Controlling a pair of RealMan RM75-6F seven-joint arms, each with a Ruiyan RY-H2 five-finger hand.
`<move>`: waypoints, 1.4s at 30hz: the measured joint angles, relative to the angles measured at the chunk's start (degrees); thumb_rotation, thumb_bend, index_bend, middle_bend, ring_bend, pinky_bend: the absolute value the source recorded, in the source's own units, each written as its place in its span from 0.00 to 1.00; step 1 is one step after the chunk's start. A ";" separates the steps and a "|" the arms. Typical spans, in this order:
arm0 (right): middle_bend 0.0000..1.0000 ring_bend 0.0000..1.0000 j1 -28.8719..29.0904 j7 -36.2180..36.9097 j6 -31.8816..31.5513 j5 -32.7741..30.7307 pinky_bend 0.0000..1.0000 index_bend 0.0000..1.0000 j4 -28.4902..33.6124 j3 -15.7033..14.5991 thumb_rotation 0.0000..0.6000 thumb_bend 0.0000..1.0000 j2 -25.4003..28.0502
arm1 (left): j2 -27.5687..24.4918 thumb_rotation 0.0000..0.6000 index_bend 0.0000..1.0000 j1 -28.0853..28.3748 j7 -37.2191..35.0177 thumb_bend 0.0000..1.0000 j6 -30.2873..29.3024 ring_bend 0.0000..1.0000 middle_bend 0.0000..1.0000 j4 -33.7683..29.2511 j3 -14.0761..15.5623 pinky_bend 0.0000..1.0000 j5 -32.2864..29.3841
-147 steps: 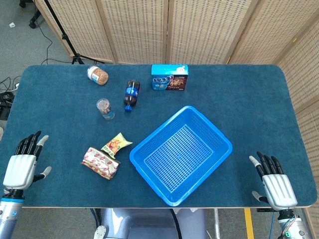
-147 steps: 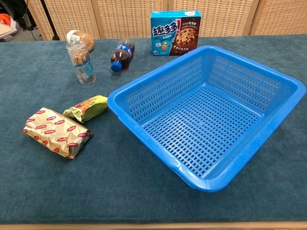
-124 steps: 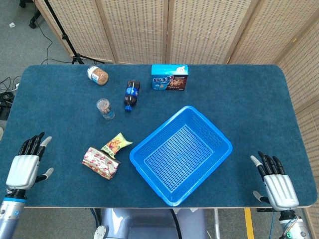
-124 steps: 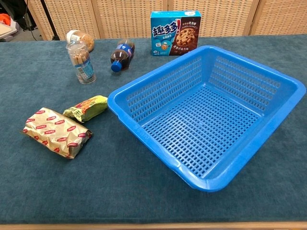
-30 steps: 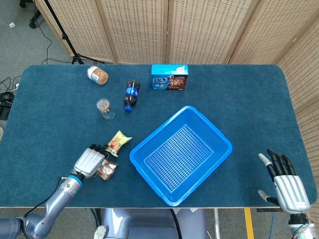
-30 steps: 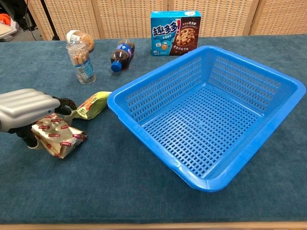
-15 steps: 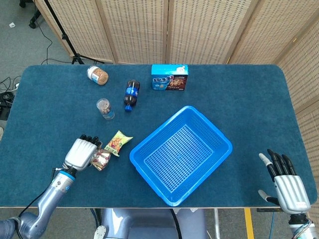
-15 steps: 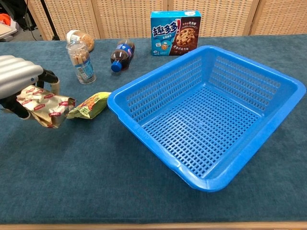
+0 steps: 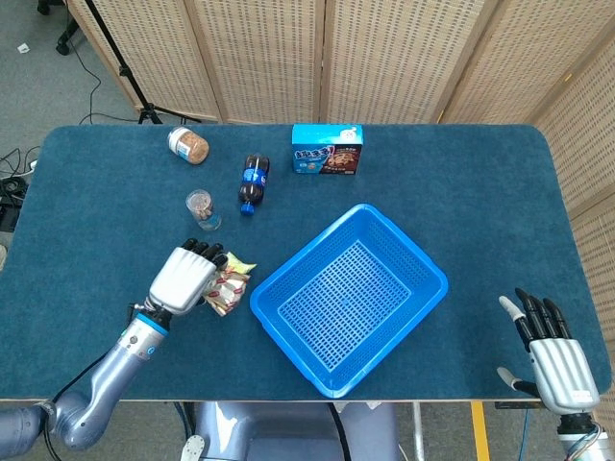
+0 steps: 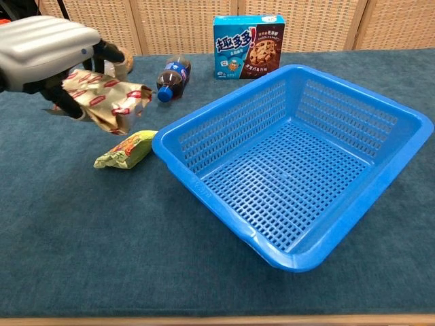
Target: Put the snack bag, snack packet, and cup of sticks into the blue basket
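The snack bag (image 10: 109, 98) is gripped by the curled fingers of the left hand (image 10: 44, 51) at upper left of the chest view, raised over the snack packet (image 10: 126, 150) lying left of the blue basket (image 10: 380, 115). Only the head view shows the right hand (image 9: 553, 357) at lower right, fingers spread, and the cup of sticks (image 9: 201, 207).

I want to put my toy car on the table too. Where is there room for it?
The near strip in front of the basket is bare, and so is the far right corner past the cookie box. It is crowded on the left, where the left hand holds the snack bag above the packet.
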State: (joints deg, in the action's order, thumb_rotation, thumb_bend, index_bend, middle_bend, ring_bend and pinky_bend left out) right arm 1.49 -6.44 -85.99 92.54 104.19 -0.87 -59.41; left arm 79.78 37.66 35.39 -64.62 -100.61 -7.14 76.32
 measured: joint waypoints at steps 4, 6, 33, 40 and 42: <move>0.00 0.00 -0.12 1.48 -0.40 0.17 0.00 0.09 -0.04 0.04 1.00 0.13 0.47 | 3.33 1.00 0.78 3.16 3.13 0.34 1.06 0.42 0.41 -0.71 -2.67 0.38 -0.68; 0.00 0.00 -0.17 2.32 -0.56 0.26 0.00 0.09 -0.08 0.05 1.00 0.13 0.76 | 5.32 1.00 0.78 4.84 4.61 0.34 1.59 0.42 0.41 -0.80 -4.01 0.38 -1.36; 0.00 0.00 -1.59 8.70 -3.81 0.72 0.00 0.09 -0.88 0.65 1.00 0.13 3.31 | 13.96 1.00 0.00 16.04 20.24 0.10 4.11 0.00 0.00 -3.66 -7.19 0.14 -23.23; 0.00 0.00 -1.45 7.68 -3.21 0.30 0.00 0.09 -0.92 0.76 1.00 0.13 2.91 | 7.26 1.00 0.00 15.22 19.18 0.09 4.13 0.00 0.00 -5.09 -5.85 0.14 -25.73; 0.00 0.00 -1.39 7.30 -3.09 0.36 0.00 0.09 -0.85 0.75 1.00 0.13 2.79 | 3.60 1.00 0.00 15.01 19.19 0.08 4.63 0.00 0.00 -5.85 -5.32 0.14 -27.95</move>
State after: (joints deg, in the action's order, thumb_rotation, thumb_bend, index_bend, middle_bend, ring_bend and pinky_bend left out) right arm 0.10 0.86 -89.08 92.90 103.34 -0.12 -56.62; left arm 83.37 52.67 54.58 -59.99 -106.46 -12.46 48.37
